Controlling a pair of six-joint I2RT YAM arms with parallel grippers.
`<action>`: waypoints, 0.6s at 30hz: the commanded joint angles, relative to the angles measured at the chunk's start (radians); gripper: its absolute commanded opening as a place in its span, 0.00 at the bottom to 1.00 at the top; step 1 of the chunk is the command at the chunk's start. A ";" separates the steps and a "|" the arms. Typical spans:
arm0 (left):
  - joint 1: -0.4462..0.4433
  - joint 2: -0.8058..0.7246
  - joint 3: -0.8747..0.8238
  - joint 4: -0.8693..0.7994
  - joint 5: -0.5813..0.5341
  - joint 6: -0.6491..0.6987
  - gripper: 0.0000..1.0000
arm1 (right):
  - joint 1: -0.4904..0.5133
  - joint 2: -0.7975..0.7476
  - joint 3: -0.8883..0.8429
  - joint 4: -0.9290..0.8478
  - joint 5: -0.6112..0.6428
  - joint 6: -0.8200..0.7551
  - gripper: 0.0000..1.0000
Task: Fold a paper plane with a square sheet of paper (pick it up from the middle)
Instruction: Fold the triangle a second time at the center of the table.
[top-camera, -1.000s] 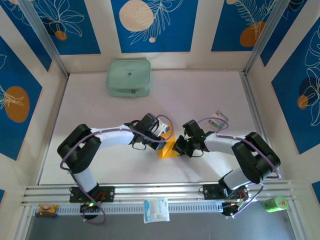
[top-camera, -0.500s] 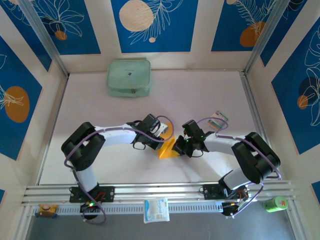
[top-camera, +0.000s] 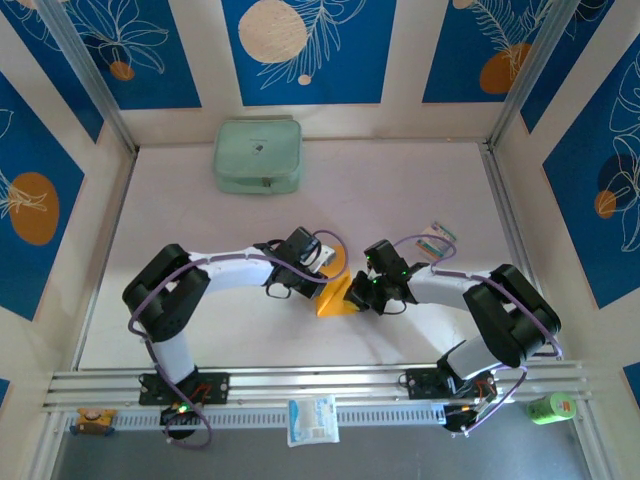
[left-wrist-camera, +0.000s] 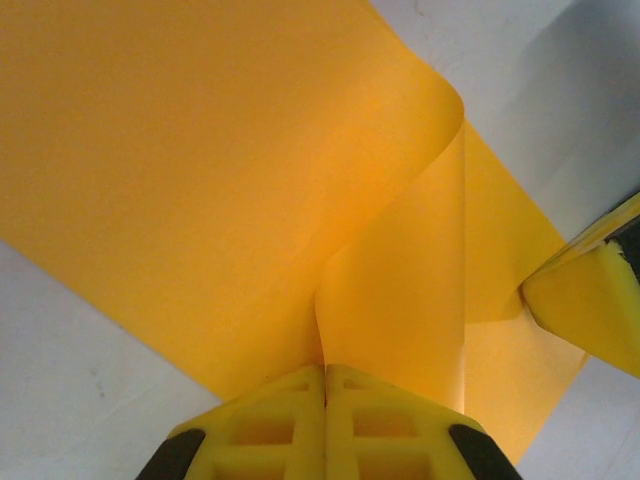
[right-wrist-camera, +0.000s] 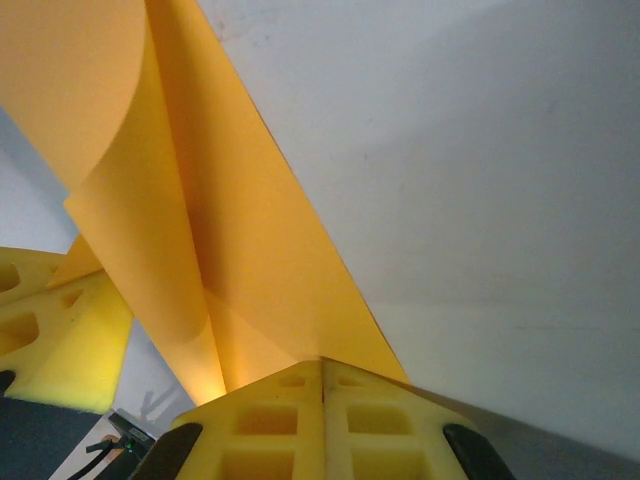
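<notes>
top view: the square sheet of paper (top-camera: 336, 298) sits around mid-table, a little toward the near side, directly between the two gripper heads. it is not flat: one part lies on the table (top-camera: 400, 190) as an orange wedge, another part stands up against the left gripper (top-camera: 328, 277). the right gripper (top-camera: 357, 291) meets the sheet from the right. both arms reach inward from their bases at the near edge.

left wrist view: the yellow pads (left-wrist-camera: 285, 400) are pressed together with no gap, pinching a raised ridge of the paper. the sheet curls upward from the pinch in a smooth bend, the rest spread wide to the left. one yellow finger of the right gripper shows at the right edge, touching the paper's border.

right wrist view: the pads (right-wrist-camera: 270, 400) are likewise closed tight, with the paper clamped in the seam. from there the sheet rises in a long fold with a rolled flap on the left. a left gripper finger shows at the lower left, against the paper.

elsewhere, top view: pale green pouch (top-camera: 258, 156) at the far side, left of centre; striped card (top-camera: 437, 240) to the right, well apart from the paper; white-and-blue packet (top-camera: 313, 419) on the near rail.
</notes>
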 joint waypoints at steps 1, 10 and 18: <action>0.010 0.009 0.023 -0.034 -0.011 0.028 0.00 | 0.009 0.022 -0.002 -0.087 0.037 -0.011 0.05; 0.011 0.009 0.026 -0.034 -0.026 0.026 0.00 | 0.008 0.025 -0.002 -0.088 0.036 -0.013 0.05; 0.009 0.012 0.033 -0.039 -0.023 0.031 0.00 | 0.008 0.025 -0.001 -0.087 0.034 -0.014 0.05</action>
